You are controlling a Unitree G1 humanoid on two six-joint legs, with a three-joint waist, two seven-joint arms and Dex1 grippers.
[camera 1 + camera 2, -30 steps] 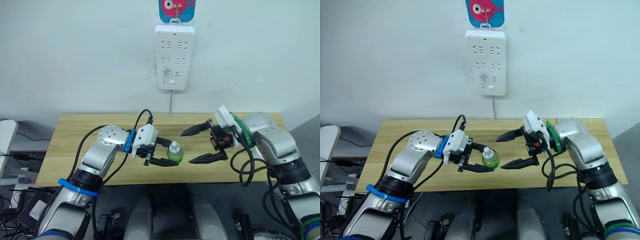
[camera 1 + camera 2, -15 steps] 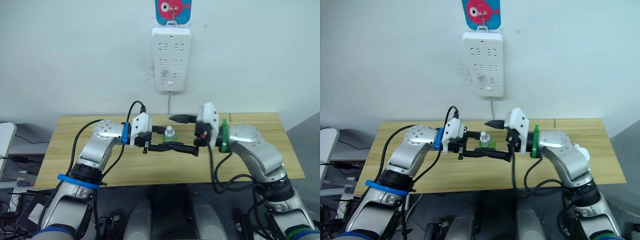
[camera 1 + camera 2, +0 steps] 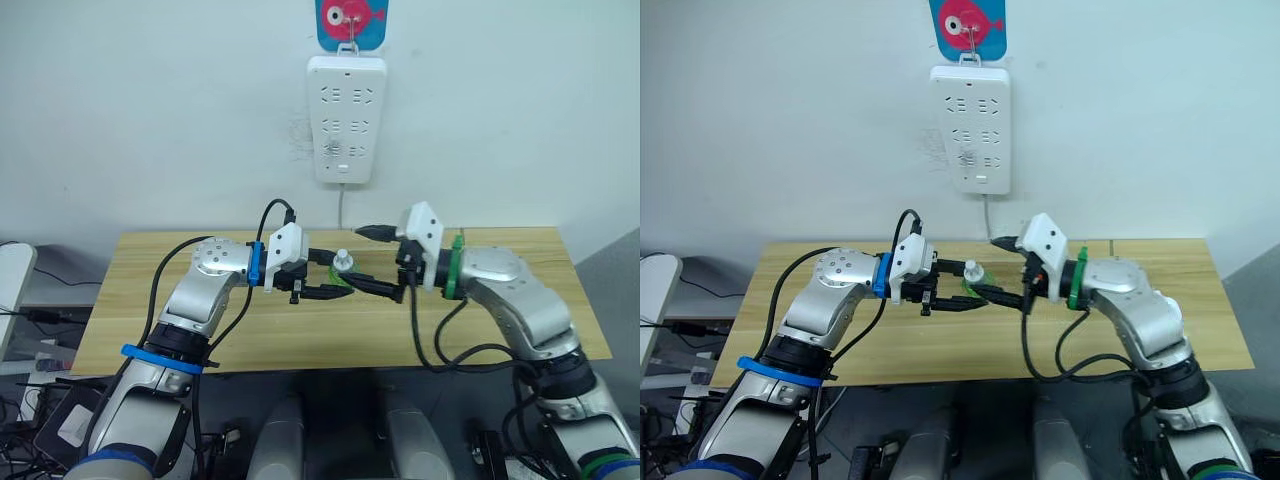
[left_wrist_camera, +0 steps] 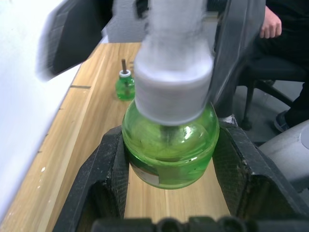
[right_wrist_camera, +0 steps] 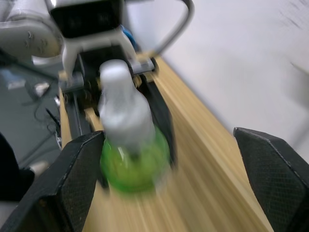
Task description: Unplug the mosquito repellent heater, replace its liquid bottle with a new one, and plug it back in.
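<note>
My left gripper is shut on a green liquid bottle with a white cap, and holds it in the air over the middle of the wooden table. The right gripper is open and faces it from the right, one finger above the cap and one below the bottle. In the right wrist view the bottle stands between those spread fingers, closer to one of them. A second small green bottle with a bare wick stands on the table further off. The mosquito repellent heater is out of view.
A white multi-socket power strip hangs on the wall above the table's back edge, its cable running down behind the table. In the left wrist view a person's hand and a chair sit beyond the table's far end.
The left gripper has moved the held bottle a little way toward the wall. The right gripper has swung in from the right until its open fingers bracket the bottle.
</note>
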